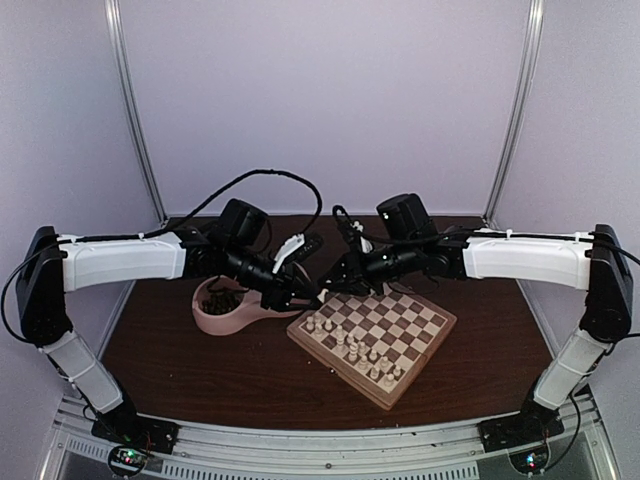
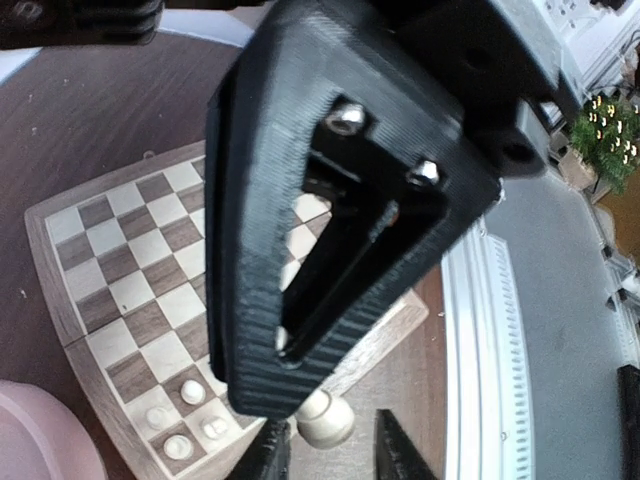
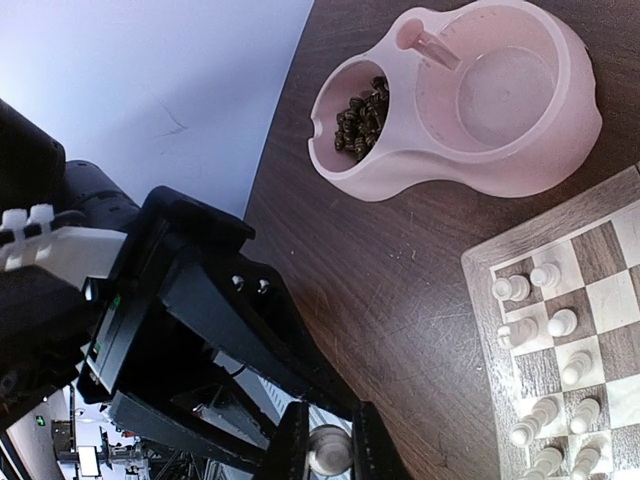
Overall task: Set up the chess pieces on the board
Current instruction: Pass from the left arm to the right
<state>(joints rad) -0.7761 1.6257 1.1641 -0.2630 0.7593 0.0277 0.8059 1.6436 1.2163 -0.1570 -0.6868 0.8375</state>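
Note:
The wooden chessboard (image 1: 437,338) lies at mid table, turned diagonally. Several cream chess pieces (image 1: 352,349) stand along its near left edge; they also show in the right wrist view (image 3: 548,322) and the left wrist view (image 2: 191,392). Both grippers meet above the board's far left corner. My right gripper (image 3: 328,452) is shut on a cream piece (image 3: 327,450). In the left wrist view that piece (image 2: 326,419) hangs from the right gripper's tip, between the open fingers of my left gripper (image 2: 332,455). A gap shows on the piece's right side.
A pink double-bowl dish (image 1: 222,316) stands left of the board. In the right wrist view its smaller bowl (image 3: 335,150) holds several dark brown pieces (image 3: 360,115). The table's metal front rail (image 2: 480,330) runs just beside the board's corner.

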